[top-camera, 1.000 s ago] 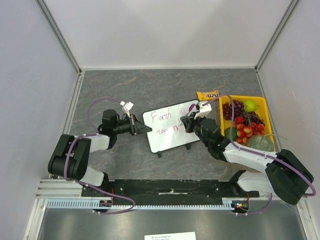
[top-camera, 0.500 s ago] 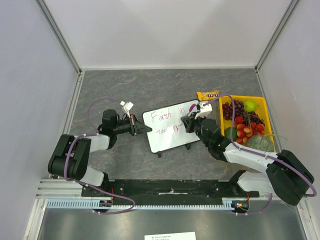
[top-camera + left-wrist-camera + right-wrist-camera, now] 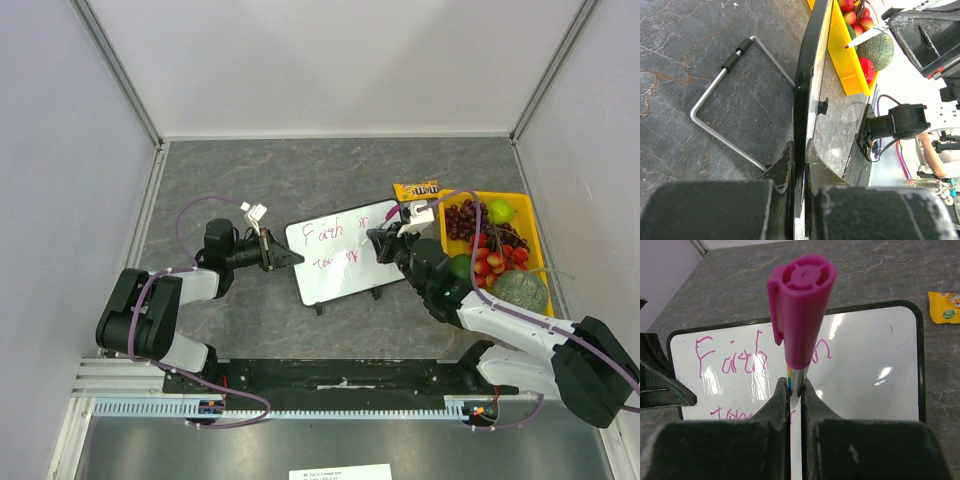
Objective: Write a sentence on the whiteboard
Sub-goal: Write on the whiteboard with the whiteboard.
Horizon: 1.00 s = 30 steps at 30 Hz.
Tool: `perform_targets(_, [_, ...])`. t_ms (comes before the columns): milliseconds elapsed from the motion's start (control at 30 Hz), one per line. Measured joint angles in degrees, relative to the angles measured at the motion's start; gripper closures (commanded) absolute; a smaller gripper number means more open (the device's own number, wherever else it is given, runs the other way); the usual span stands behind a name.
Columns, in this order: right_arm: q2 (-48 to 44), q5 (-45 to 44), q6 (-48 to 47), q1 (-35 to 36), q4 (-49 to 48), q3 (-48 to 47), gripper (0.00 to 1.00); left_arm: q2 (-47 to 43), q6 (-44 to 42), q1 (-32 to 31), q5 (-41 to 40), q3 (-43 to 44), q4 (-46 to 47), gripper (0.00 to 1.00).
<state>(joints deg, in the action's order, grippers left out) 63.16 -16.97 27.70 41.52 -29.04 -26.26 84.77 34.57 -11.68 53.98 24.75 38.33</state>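
Magenta marker lettering (image 3: pixel 730 360) reading "Faith in" runs along the top of the small white board with rounded corners and a thin black frame (image 3: pixel 345 282). The board stands near the middle of the grey stone-patterned counter (image 3: pixel 300 170). We see a second, shorter line begun beneath the first, partly hidden and not clear enough for us to read. Our left hand (image 3: pixel 290 258) is closed on the board's left edge, its fingers pinching the black frame, and the left wrist view shows the bent metal wire stand (image 3: pixel 736 54) behind the board. Our right hand (image 3: pixel 795 390) hangs over the board's right part, clamped together on the silver barrel of a marker with a magenta cap (image 3: pixel 800 310) on its upper end. The tip is in sight in the left wrist view. Just to the right sits a yellow plastic tray (image 3: pixel 480 194) of fruit, with a small yellow candy packet (image 3: pixel 416 189) near its far left corner.
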Motion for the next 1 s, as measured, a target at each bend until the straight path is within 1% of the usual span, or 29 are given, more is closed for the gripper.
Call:
perform_targets(367, [4.68, -0.09, 0.2, 0.0, 0.07, 0.0, 1.0, 0.0, 0.0, 0.0, 0.04, 0.0, 0.0, 0.98])
perform_targets(733, [5.22, -0.61, 0.48, 0.0, -1.57, 0.57, 1.0, 0.0, 0.0, 0.0, 0.04, 0.0, 0.0, 0.98])
perform_targets(1000, [5.66, 1.16, 0.9, 0.0, -2.08, 0.57, 1.0, 0.0, 0.0, 0.0, 0.07, 0.0, 0.0, 0.98])
